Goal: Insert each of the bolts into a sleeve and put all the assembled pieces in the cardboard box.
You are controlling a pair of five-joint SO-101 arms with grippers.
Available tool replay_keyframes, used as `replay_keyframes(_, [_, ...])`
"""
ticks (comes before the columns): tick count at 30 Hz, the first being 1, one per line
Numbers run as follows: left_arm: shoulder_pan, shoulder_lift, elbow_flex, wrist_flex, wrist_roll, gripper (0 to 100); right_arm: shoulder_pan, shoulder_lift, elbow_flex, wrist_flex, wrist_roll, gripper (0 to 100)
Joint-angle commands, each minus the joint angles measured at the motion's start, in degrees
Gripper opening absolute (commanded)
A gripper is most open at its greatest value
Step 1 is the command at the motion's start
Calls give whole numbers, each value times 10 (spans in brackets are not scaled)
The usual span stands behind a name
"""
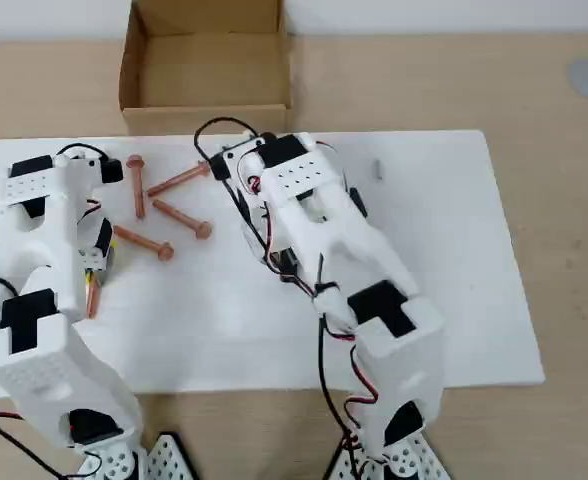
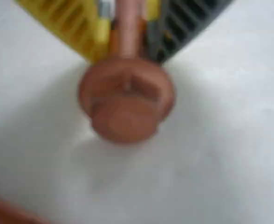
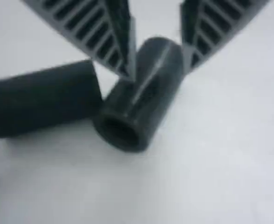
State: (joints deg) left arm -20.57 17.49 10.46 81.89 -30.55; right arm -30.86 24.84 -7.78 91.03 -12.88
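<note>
Left claw pinches a copper-coloured bolt by its shank, round flanged head outward — right claw, ribbed fingers spread, straddles a smooth dark tubular sleeve.

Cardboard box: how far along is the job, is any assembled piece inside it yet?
Done: nothing; the cardboard box looks empty. In hand: the left gripper holds a bolt, the right gripper is around a sleeve. Left: four loose bolts on the white board, all joining and boxing.
</note>
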Motion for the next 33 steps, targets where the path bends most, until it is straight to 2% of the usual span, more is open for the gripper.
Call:
replay_keyframes(1, [-4, 3, 10, -3, -4, 10, -1, 40, 2, -4, -20, 101])
replay_keyframes(11, [-5, 3, 10, -3, -4, 10, 41, 98, 2, -1, -48, 101])
replay_keyframes(16, [-4, 3, 7, -3, -4, 10, 44, 98, 3, 4, -48, 103])
replay_keyframes(21, [-4, 3, 6, -3, -4, 10, 42, 99, 3, 4, -49, 160])
replay_keyframes(33, [-4, 3, 6, -1, -3, 10, 43, 166, 7, 6, -26, 159])
